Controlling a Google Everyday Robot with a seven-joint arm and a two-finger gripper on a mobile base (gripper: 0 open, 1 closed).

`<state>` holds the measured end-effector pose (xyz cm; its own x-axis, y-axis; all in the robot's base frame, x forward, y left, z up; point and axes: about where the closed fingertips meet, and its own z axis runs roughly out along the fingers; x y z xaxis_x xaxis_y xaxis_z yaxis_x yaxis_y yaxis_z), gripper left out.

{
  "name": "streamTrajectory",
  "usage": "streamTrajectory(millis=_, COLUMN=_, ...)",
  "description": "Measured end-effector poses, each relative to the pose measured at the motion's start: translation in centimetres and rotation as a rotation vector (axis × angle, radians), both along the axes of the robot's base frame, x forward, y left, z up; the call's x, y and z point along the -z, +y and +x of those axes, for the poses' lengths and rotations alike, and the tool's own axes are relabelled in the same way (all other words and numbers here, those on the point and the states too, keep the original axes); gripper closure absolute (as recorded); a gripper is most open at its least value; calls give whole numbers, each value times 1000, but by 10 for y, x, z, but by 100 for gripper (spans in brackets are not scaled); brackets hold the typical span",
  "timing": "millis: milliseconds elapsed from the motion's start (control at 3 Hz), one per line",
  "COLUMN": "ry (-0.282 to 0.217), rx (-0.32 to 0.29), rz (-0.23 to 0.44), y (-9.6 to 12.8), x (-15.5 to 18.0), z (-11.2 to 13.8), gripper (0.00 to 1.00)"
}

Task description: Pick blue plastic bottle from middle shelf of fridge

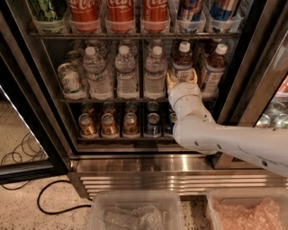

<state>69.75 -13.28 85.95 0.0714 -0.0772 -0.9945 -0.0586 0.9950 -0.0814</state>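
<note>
The fridge (pixel 135 164) stands open in front of me. Its middle shelf (pixel 112 100) holds white-capped bottles. A blue plastic bottle (pixel 182 60) with dark drink and a blue-and-white label stands right of centre, and a second one like it (pixel 215 66) stands to its right. My gripper (pixel 182 77) is on the white arm reaching in from the lower right. Its pale fingers (pixel 171 81) are closed around the first bottle's lower part. The bottle's base is hidden behind the gripper.
Clear water bottles (pixel 127 72) and a tilted can (pixel 69 81) fill the shelf's left. Red cola cans (pixel 119 11) stand on the rack above and small gold and blue cans (pixel 108 125) below. Two plastic bins (pixel 135 211) sit on the floor, and a black cable (pixel 49 197) lies at left.
</note>
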Motion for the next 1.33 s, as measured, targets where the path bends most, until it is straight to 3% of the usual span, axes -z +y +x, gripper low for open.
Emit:
streamTrajectory(millis=333, ry=-5, rx=12, rz=17, y=0, x=-6, z=-4, gripper=100)
streamTrajectory(millis=1333, ry=-114, rx=109, rz=105, y=7, x=-53, z=-38, gripper=100)
